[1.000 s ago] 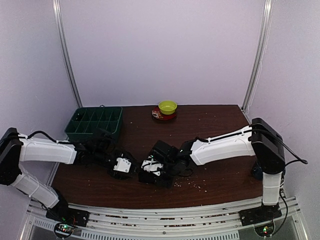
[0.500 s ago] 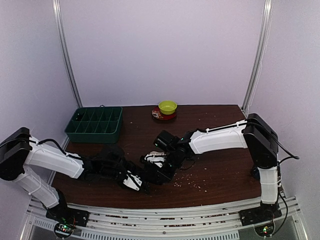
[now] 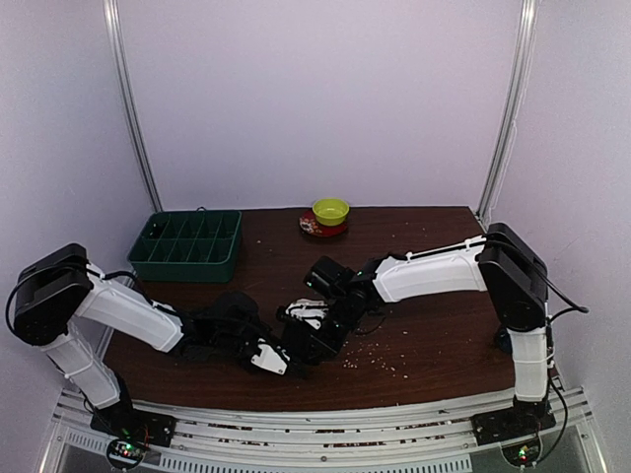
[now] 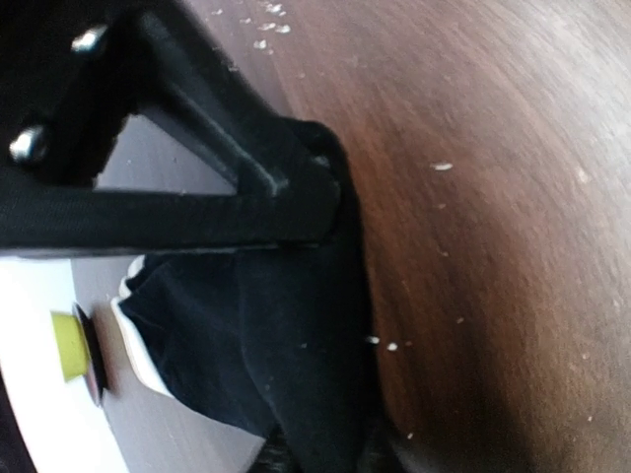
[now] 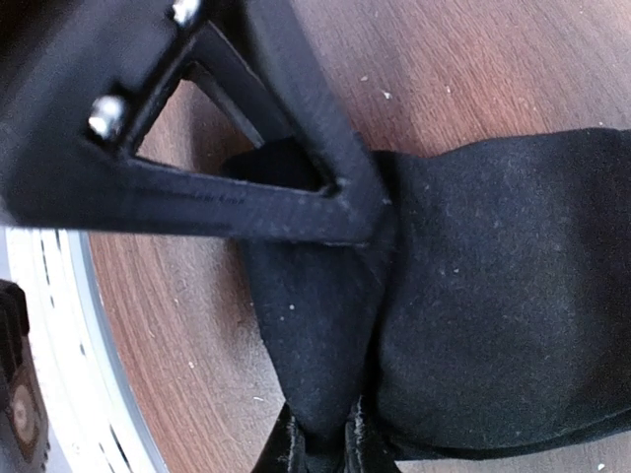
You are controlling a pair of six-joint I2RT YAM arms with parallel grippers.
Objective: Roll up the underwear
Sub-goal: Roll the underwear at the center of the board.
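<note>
Lilac walls close in a dark wooden desk sprinkled with pale crumbs. At the back left stands a green tray split into compartments; at the back centre a yellow-green bowl sits on a red plate. Both arms reach inward and low, and they meet near the front middle of the desk, well apart from the tray and the bowl.

The underwear lies bunched on the wood between the two arms, a dark heap of black cloth. The right end effector is clenched on it: in its wrist view the cloth narrows to a tight fold that runs straight into the closed tips. The left end effector comes in from the other side, just beside the right one. In the left wrist view its finger rests against the black cloth, and a thin white edge shows along one side of the fabric – but whether this end effector has clamped the cloth or only touches it, I cannot tell
</note>
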